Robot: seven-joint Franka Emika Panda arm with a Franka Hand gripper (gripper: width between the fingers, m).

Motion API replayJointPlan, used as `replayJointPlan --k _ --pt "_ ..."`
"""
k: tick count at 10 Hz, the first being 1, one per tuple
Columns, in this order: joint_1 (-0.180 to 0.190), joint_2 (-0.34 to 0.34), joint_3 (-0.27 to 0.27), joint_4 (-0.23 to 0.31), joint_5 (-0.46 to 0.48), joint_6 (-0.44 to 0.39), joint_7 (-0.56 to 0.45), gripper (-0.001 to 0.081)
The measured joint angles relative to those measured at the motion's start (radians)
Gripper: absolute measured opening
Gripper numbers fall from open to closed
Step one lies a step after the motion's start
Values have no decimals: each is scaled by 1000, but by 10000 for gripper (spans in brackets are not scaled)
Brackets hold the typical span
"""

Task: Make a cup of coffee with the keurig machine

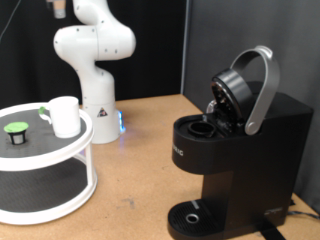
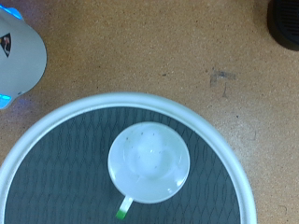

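Observation:
The cup is a small white mug standing on the top shelf of a round white stand at the exterior view's left. In the wrist view the cup is seen straight from above; it is empty and its handle has a green mark. The keurig machine stands at the exterior view's right with its silver-grey lid handle raised and the brew head open. Its round drip base is bare. The gripper shows at the exterior view's top edge; the arm runs up out of the exterior view's top.
A small dark pod with a green top sits on the same shelf, left of the cup. The robot's white base stands behind the stand and also shows in the wrist view. The stand's rim rings a dark mesh surface.

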Motion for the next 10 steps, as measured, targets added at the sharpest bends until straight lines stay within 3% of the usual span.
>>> replayJointPlan --k 6,10 --pt "-29 1 -158 5 -115 44 -128 801" --pt "-26 9 -175 4 -124 53 -163 801"
